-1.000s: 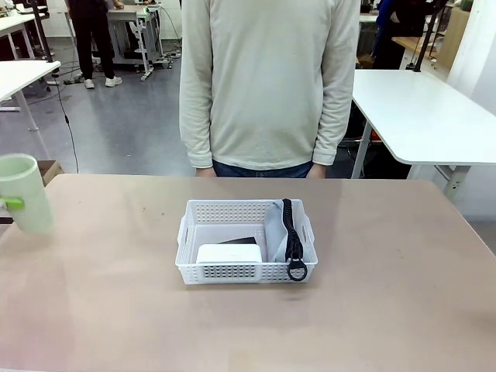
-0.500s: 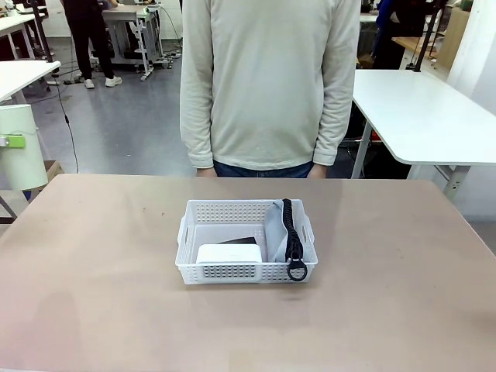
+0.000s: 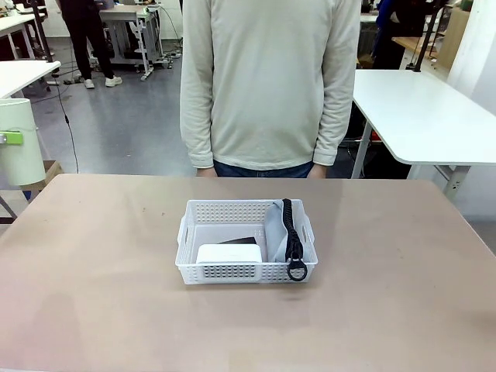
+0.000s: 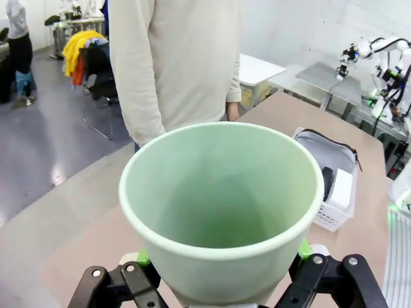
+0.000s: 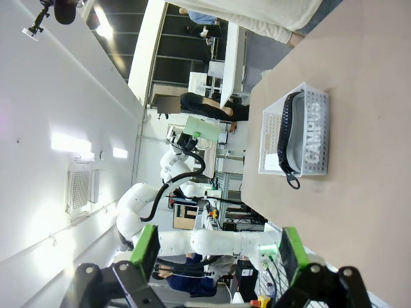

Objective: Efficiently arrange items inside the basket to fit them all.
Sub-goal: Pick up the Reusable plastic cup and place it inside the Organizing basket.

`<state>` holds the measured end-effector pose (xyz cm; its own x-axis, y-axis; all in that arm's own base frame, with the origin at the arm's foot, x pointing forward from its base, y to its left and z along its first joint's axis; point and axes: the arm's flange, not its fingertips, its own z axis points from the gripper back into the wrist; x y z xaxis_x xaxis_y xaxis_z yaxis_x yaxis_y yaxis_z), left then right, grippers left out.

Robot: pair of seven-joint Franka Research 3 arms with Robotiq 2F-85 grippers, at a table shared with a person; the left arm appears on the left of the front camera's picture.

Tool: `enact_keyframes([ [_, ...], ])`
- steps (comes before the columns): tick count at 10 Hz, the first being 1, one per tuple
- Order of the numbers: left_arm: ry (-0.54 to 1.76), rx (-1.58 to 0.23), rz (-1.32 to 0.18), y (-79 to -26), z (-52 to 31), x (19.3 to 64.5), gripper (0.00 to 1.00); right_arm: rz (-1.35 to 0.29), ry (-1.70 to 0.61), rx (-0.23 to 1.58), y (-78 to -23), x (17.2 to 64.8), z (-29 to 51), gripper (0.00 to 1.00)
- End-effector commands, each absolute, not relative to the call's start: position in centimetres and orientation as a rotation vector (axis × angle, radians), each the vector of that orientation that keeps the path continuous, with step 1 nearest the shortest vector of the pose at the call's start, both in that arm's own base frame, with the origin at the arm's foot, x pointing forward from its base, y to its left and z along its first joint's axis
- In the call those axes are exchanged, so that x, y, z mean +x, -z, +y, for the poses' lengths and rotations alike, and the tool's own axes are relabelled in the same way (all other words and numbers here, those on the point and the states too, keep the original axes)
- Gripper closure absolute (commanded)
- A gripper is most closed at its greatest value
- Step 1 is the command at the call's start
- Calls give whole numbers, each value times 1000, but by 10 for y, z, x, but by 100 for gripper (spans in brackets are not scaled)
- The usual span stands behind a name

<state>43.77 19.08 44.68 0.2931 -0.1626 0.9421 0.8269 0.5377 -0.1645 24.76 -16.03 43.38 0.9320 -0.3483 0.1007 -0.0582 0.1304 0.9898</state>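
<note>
Left gripper [image 4: 225, 282] clenched the cup [image 4: 221, 205] upright, high at far left off the counter [image 3: 116, 310]; right gripper [image 5: 218, 256] stood released. Basket [image 3: 232, 209] mid-counter held box [image 3: 227, 253], stapler [image 3: 240, 241] and edge-stood pouch [image 3: 277, 232], presumably sparing room

Robotics lab: white worktables [image 3: 422, 108], distant robot arm [image 4: 379, 54] (grey floor throughout)
</note>
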Motion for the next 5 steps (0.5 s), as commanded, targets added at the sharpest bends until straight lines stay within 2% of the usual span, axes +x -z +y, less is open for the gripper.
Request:
enact_keyframes([
  [1, 712, -789, -950, -427, 157, 429, 12, -348, 229, 1456, -439, 248, -158, 0],
  [2, 703, -837, -864, -433, 116, 419, 12, -348, 229, 1456, -439, 248, -158, 0],
  [4, 683, -799, -721, -454, 24, 406, 12, -348, 229, 1456, -439, 248, -158, 0],
  [5, 595, -827, -636, -455, -11, 405, 12, -348, 229, 1456, -439, 248, -158, 0],
])
